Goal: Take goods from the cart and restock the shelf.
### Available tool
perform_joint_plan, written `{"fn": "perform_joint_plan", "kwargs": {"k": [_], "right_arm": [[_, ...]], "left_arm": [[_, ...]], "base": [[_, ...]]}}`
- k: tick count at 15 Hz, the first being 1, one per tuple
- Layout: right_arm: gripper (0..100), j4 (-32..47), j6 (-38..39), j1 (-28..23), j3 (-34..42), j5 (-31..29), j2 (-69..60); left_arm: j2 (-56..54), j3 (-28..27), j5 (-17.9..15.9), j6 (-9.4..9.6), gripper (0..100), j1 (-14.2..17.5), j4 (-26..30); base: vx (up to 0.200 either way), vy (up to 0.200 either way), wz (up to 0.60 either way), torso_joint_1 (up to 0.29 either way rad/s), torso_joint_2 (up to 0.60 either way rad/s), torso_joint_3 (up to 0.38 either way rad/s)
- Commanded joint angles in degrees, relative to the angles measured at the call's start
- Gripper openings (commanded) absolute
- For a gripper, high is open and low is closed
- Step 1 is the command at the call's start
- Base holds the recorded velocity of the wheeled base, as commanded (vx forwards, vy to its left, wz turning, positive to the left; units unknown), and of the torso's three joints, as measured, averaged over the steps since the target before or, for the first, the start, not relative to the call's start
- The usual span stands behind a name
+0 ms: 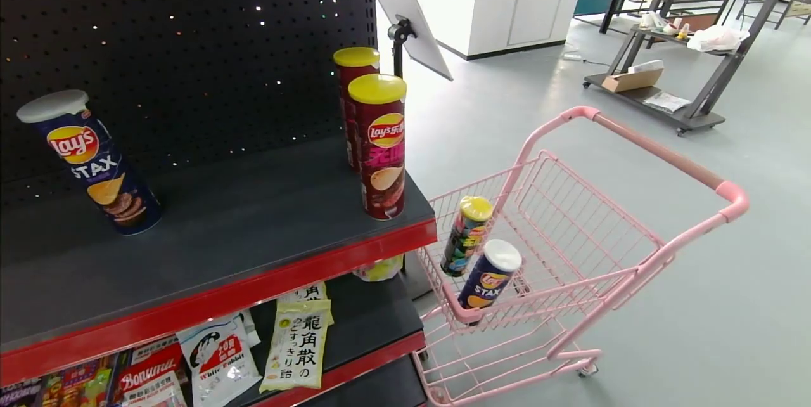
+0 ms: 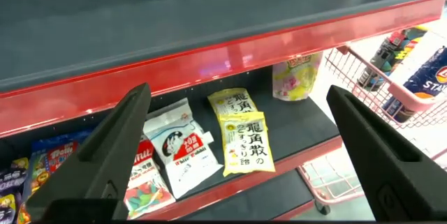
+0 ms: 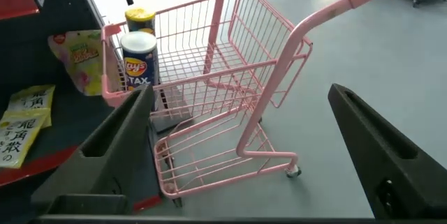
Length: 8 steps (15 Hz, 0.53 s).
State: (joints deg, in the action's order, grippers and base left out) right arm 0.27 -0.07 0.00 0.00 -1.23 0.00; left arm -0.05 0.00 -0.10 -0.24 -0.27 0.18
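Shelf (image 1: 253, 223) is holding three cans (image 1: 378, 147) | cart (image 1: 659, 151) is carrying two | left gripper (image 2: 239, 91), right gripper (image 3: 241, 90) are gaping empty

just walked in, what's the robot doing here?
It is restocking the shelf from the pink cart, and it is between picks. The left gripper and right gripper are both open and empty. The right one faces the cart. Two cans are in the cart: a blue can and a yellow-lidded can. Three cans stand on the top shelf: a blue one at the left and two maroon ones at the right end.
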Motion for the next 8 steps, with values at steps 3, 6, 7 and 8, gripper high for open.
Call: {"fn": "perform_joint_plan", "kwargs": {"k": [3, 6, 7, 8], "right_arm": [[100, 0.0, 0.0, 0.0, 0.0, 0.1, 0.0], [100, 0.0, 0.2, 0.0, 0.0, 0.0, 0.0], [100, 0.0, 0.2, 0.0, 0.0, 0.0, 0.0], [100, 0.0, 0.2, 0.0, -0.1, 0.1, 0.0]], "left_arm": [[0.0, 0.0, 0.0, -0.02, 100, 0.0, 0.0], [0.0, 0.0, 0.0, -0.02, 100, 0.0, 0.0], [0.0, 0.0, 0.0, -0.02, 100, 0.0, 0.0], [0.0, 0.0, 0.0, -0.02, 100, 0.0, 0.0]], "base": [[0.000, 0.000, 0.00, -0.017, 0.03, 0.025], [0.000, 0.000, 0.00, -0.129, 0.34, 0.203], [0.000, 0.000, 0.00, -0.139, 0.36, 0.217], [0.000, 0.000, 0.00, -0.144, 0.37, 0.232]]}}
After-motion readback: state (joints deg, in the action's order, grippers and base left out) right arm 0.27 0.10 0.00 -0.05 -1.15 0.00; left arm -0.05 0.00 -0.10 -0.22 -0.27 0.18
